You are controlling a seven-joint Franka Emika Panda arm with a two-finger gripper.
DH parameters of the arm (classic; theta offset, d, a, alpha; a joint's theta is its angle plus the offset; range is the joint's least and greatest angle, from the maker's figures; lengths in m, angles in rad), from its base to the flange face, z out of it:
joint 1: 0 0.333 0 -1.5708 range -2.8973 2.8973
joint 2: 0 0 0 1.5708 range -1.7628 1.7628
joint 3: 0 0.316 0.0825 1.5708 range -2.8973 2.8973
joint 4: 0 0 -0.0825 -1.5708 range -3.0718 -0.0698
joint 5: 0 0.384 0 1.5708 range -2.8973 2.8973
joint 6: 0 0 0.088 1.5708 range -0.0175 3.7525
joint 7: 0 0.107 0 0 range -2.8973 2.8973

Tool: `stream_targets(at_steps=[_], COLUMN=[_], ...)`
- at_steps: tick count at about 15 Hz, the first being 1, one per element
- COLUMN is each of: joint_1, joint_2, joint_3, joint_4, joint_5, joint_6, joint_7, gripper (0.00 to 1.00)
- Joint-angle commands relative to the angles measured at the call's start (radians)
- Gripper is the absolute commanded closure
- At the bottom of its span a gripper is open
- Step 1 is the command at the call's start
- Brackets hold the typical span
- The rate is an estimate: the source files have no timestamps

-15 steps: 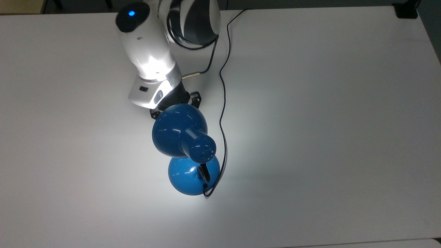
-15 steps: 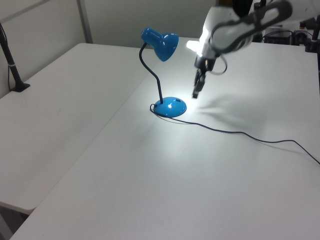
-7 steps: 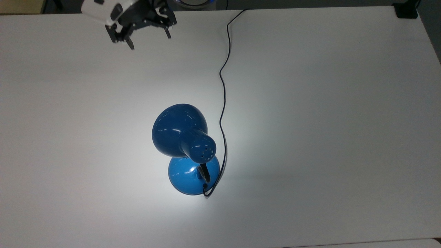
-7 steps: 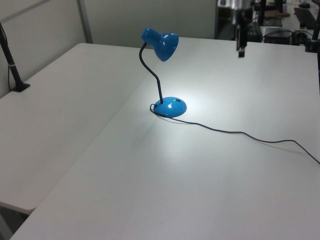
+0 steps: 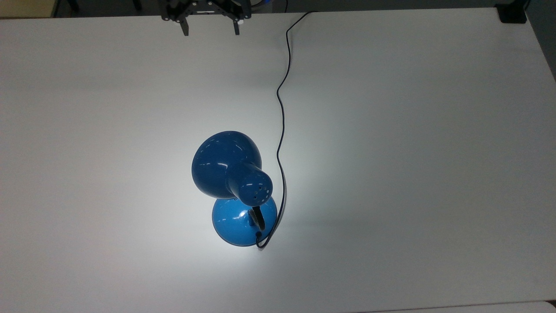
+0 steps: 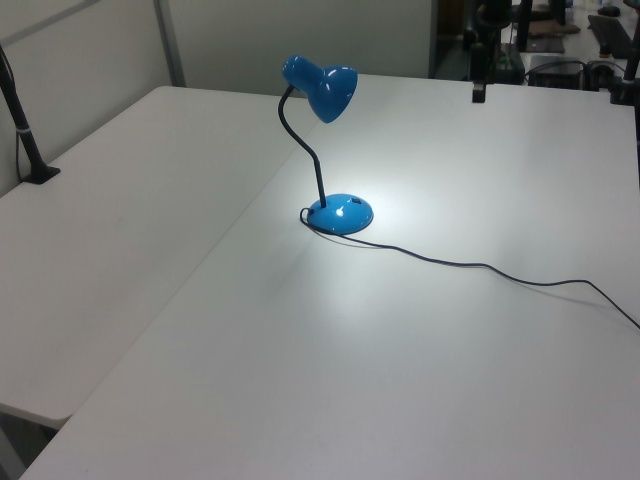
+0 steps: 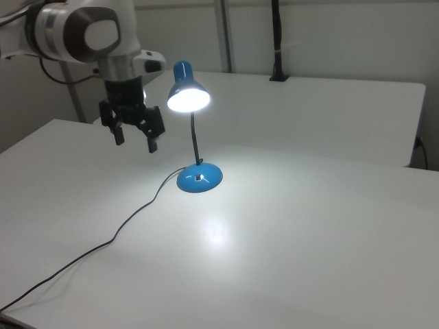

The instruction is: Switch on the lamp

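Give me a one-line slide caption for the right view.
Blue desk lamp lit on the white table, open gripper raised beside its shade.

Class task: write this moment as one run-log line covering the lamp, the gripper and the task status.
lamp: lit, upright on table | gripper: open, empty, raised clear of lamp | cord: trails across table | task: appears done

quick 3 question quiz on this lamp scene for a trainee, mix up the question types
1. True or false: the lamp is lit.
2. The gripper is: A) shut on the lamp's neck B) open, holding nothing, apart from the lamp C) pressing the base.
3. Fill in: the cord leaves the lamp's ____ and trails across the table.

Key: 1 true, the shade glows in the right view; 2 B; 3 base.
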Motion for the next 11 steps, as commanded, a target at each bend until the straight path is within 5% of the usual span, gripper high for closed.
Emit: stream_targets(at_steps=[1,11], joint_1=[0.002,-0.004], joint_2=[0.003,0.004], joint_3=[0.024,0.024], joint_4=[0.005,0.005], joint_5=[-0.024,-0.039], joint_6=[0.046,0.124], joint_7=[0.105,0.105], gripper=[0.00,0.00])
